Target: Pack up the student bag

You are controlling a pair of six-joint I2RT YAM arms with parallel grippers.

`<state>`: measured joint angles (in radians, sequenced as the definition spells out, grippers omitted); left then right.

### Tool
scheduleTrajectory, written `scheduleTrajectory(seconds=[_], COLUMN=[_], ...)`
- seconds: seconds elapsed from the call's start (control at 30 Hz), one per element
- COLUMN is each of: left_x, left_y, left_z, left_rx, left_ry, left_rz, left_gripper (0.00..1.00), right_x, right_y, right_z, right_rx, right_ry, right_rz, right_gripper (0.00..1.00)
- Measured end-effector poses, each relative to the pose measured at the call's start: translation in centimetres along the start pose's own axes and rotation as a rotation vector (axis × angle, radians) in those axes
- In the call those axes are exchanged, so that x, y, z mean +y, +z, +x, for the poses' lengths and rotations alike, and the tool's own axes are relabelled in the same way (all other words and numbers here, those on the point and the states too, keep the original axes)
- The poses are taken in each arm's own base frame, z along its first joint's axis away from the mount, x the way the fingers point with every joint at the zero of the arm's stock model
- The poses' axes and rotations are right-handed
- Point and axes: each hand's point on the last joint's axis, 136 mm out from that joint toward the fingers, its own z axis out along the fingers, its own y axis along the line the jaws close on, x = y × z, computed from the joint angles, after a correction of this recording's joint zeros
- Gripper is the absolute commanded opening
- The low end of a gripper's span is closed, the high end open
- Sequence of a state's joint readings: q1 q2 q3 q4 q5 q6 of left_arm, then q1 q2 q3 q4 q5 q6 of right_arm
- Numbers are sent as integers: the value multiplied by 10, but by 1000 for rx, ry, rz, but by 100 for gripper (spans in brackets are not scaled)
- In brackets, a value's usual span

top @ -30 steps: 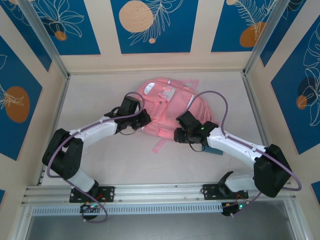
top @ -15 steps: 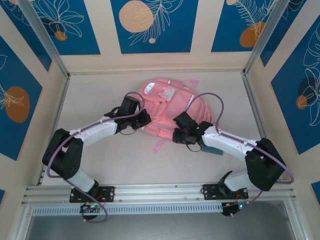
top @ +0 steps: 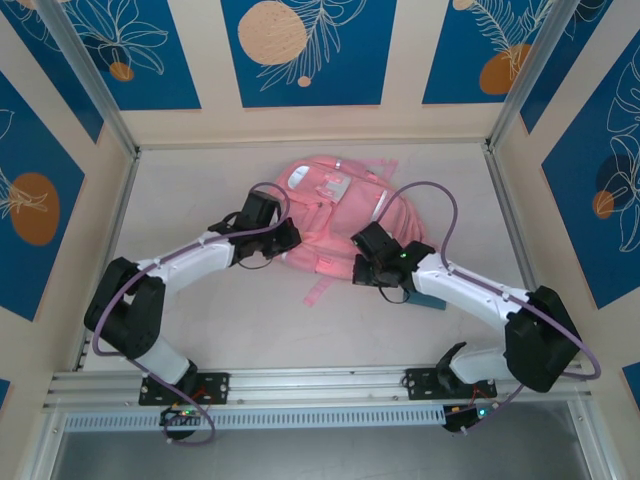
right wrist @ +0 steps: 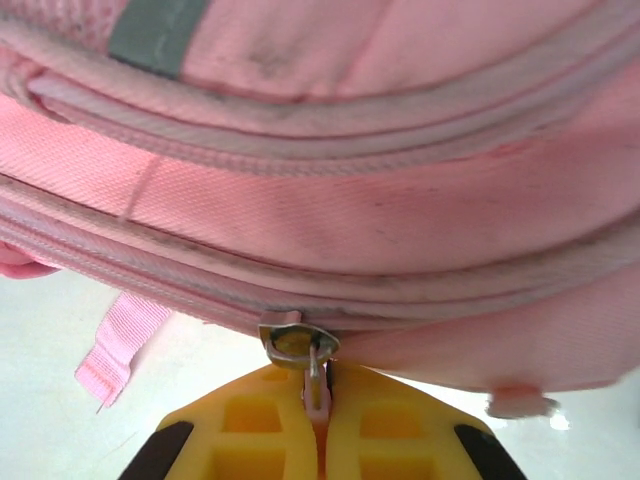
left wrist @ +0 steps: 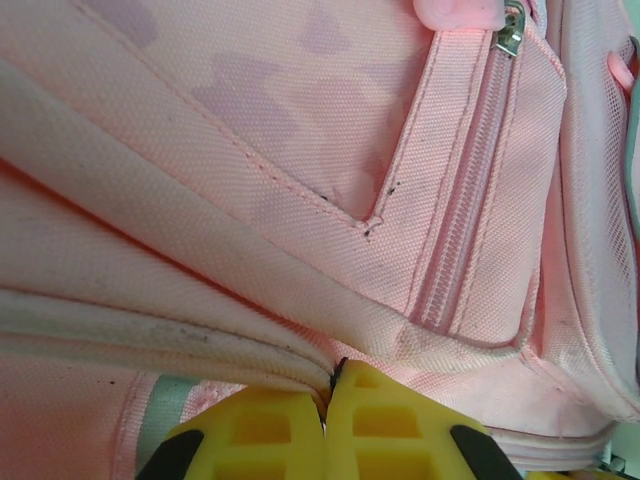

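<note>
Shifted slightly outward since half a second ago, the right arm; left arm unmoved. Sprawled mid-bench, the pink student bag, gripped from both sides. Clamped tight on a fabric seam, left pincer, apparently bracing the bag against the tug. Clamped on the metal zipper pull, right pincer, seemingly to run the zip. Partly under the right arm, a teal case. Below, pale grey bench; around, blue leaf-print walls.
</note>
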<state>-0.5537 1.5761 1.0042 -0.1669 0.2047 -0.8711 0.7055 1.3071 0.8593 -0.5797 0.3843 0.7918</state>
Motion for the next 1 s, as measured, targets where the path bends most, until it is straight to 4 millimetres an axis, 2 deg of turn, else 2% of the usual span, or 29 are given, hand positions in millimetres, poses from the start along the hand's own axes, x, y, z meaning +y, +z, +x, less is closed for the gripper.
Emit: scheduleTrajectory(seconds=[0.23,0.33,0.37,0.53,0.67,0.8,0.9,1.0], left_x=[9,16,17,35,52,57,58,59], left_y=[-5,-8,-10,-33,-62,-76,-76,-73], left_z=[-7,-11,-13,-27,-36,-28,-16,-9], left_rx=[-16,-28,-33,-107,-184,-208,-190,-171], left_ry=[9,6,4,-6,-46,-99,-160,-214], left_rz=[-32,-50,-57,-126,-174,-157,-117,-93], left_gripper=[0,1,7,41,56,61,61,61], right_x=[-20,-13,-9,20,56,105,141,164], right_y=[-13,-13,-14,-14,-12,-9,-6,-2], right_z=[-6,-3,-1,8,12,11,6,1], right_rx=[0,29,39,98,143,166,163,159], right_ry=[42,22,12,-66,-161,-266,-319,-343], right_rz=[-18,-64,-85,-215,-298,-386,-446,-486], right_gripper=[0,0,0,0,0,0,0,0])
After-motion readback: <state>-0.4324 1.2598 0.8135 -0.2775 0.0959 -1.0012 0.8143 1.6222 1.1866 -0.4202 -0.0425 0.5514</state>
